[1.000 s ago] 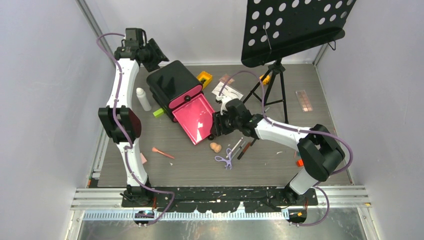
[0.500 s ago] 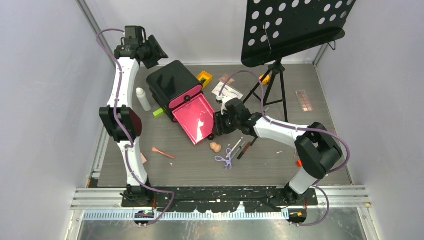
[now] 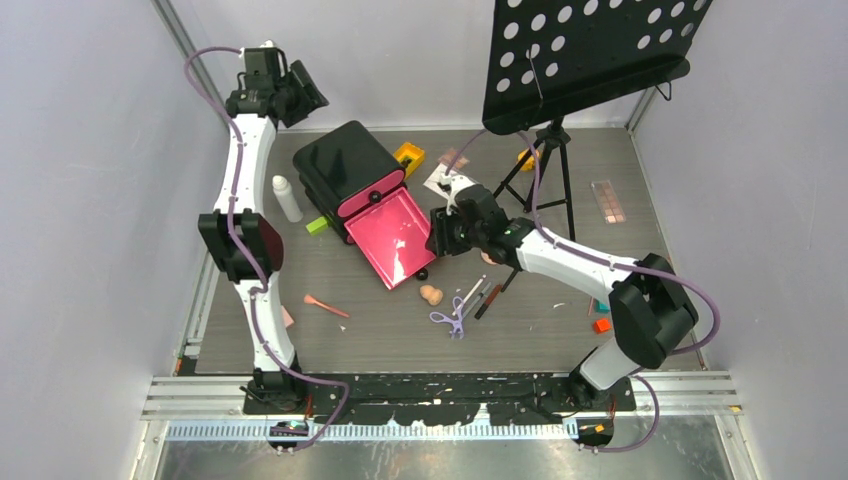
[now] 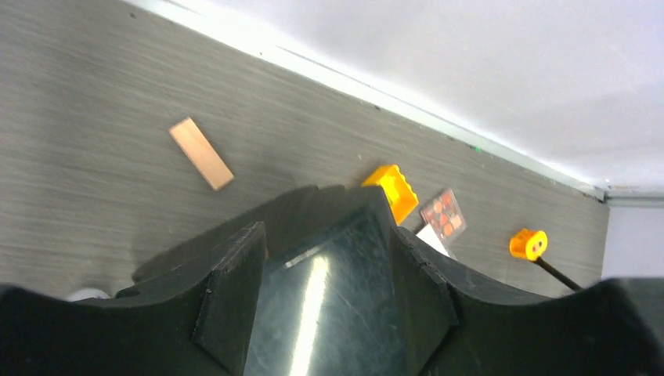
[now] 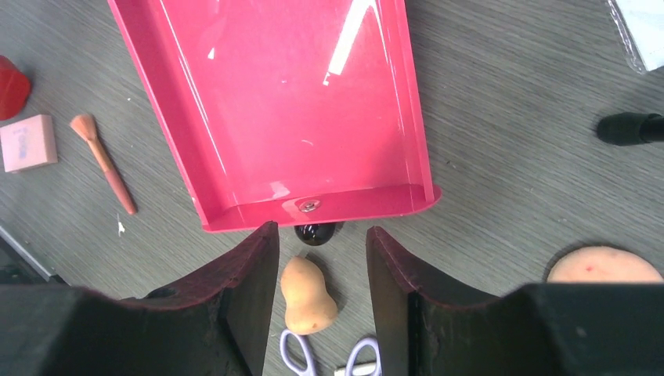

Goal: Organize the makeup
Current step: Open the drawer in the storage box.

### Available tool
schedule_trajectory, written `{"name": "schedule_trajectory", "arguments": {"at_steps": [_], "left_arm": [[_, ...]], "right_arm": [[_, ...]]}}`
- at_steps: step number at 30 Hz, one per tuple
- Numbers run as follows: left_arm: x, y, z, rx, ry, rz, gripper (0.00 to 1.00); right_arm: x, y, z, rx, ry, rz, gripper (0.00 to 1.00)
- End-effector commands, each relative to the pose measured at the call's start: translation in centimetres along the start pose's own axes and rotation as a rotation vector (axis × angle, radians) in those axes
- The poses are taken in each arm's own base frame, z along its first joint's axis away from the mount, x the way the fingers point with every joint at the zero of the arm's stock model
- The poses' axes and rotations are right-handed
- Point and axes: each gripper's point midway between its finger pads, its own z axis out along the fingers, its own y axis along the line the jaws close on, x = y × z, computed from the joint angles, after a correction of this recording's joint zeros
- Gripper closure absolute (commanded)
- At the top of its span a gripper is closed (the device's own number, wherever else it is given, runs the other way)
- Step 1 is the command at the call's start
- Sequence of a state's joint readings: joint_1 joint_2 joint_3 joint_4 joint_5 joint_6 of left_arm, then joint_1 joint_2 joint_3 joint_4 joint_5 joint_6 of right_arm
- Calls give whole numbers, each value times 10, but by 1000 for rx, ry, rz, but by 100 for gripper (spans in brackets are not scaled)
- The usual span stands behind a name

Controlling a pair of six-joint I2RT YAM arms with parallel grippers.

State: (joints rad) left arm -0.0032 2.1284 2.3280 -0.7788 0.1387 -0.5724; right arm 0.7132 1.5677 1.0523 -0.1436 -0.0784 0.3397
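Note:
The makeup lies scattered on the grey table. A peach sponge (image 5: 308, 296) and lilac scissors (image 5: 329, 356) lie just below the pulled-out pink drawer (image 5: 297, 102). My right gripper (image 5: 321, 239) hovers open and empty over the drawer's black knob (image 5: 316, 233), with the sponge showing between its fingers. A small brush (image 5: 106, 164) and a pink block (image 5: 27, 142) lie left of the drawer. My left gripper (image 4: 325, 235) is open and empty, high above the black chest (image 4: 321, 305). From above I see the white bottle (image 3: 287, 198), eyebrow card (image 3: 455, 180) and a palette (image 3: 608, 200).
The black perforated music stand (image 3: 590, 55) hangs over the back right, its tripod (image 3: 545, 170) on the table behind my right arm. A yellow tray (image 4: 395, 190), a small palette (image 4: 445, 219) and a green block (image 3: 317, 226) sit around the chest. Grey walls close in three sides.
My right gripper has moved back along the drawer's right corner and its jaws have narrowed slightly. My left gripper has swung a little farther back and left, still raised.

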Motion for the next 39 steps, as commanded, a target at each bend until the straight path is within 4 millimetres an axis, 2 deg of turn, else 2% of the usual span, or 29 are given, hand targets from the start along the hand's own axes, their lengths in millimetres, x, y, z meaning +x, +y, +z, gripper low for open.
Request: {"name": "schedule_trajectory", "arguments": {"at_steps": [1, 6, 9, 15, 19, 25, 32, 39], "left_arm": [[-43, 13, 8, -12, -139, 35, 39], [-56, 16, 19, 2, -193, 36, 39], [-58, 15, 24, 16, -204, 48, 39], [-58, 14, 33, 33, -212, 84, 38], [-59, 12, 34, 52, -215, 98, 38], [-61, 13, 37, 53, -226, 134, 38], [-59, 17, 43, 51, -229, 161, 38], [-57, 19, 49, 51, -228, 152, 38]], "right_arm": [[-7, 4, -15, -24, -49, 6, 50], [7, 2, -17, -34, -23, -1, 49], [12, 0, -16, -32, -20, 8, 53], [19, -11, -7, 33, -8, 67, 54], [4, -9, -7, 72, -31, 207, 48], [-19, -14, -11, 222, -55, 510, 47], [-20, -26, -23, 393, -34, 707, 48], [-3, -27, -11, 449, -41, 922, 50]]}}
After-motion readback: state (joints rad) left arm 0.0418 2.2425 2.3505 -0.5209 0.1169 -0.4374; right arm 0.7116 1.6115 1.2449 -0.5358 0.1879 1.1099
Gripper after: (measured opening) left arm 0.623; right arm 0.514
